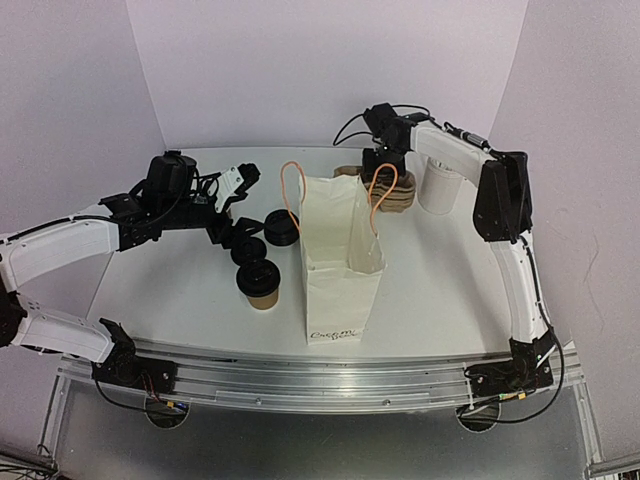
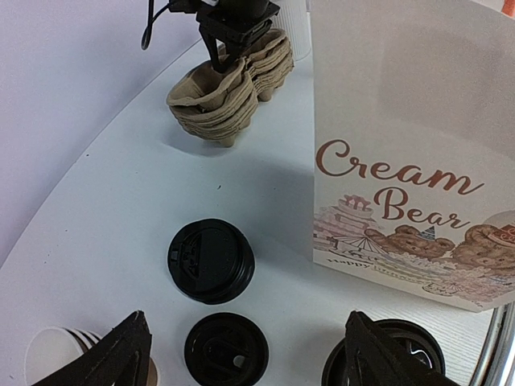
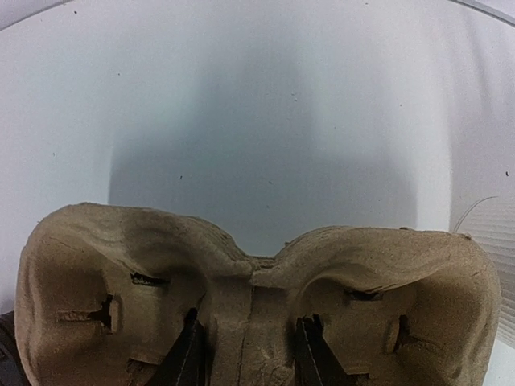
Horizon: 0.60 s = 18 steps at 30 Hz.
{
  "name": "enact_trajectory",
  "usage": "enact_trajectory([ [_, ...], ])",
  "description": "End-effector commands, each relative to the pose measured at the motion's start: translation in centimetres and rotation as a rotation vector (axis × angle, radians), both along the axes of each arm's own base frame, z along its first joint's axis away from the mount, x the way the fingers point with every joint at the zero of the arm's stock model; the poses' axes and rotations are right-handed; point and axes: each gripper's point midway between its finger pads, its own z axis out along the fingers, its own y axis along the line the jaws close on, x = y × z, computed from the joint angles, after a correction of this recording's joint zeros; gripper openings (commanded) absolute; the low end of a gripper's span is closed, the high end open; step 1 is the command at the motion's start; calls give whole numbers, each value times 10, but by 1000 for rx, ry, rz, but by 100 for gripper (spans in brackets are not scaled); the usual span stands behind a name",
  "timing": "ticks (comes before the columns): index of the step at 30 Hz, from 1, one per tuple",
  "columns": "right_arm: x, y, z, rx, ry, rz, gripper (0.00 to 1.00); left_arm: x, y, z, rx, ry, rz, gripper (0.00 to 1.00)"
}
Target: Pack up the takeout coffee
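Observation:
The takeout coffee (image 1: 261, 284), a brown cup with a black lid, stands left of the white paper bag (image 1: 340, 250). In the left wrist view its lid (image 2: 414, 347) shows partly behind my finger. My left gripper (image 1: 228, 236) is open and empty, hovering over a single black lid (image 2: 226, 348), which also shows in the top view (image 1: 248, 250). My right gripper (image 1: 384, 166) is shut on the middle ridge of the top pulp cup carrier (image 3: 249, 281); its fingers (image 3: 187, 354) straddle that ridge. The carrier stack (image 2: 229, 88) sits behind the bag.
A stack of black lids (image 1: 281, 228) lies by the bag; it also shows in the left wrist view (image 2: 211, 260). Nested lidless cups (image 2: 52, 354) sit at the lower left. A white cup stack (image 1: 438, 185) stands at the back right. The bag has orange handles (image 1: 290, 190).

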Motion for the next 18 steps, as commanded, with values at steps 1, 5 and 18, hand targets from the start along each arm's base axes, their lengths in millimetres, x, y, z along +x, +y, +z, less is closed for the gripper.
enact_trajectory([
  [1,5,0,9,-5,-27,-11,29,4,-3,17,-31,-56,-3,83],
  [5,7,-4,23,-9,-55,-22,26,4,-3,17,-29,-57,-5,83],
  [18,8,-1,52,-31,-126,-10,21,4,-5,16,-27,-58,-13,83],
])
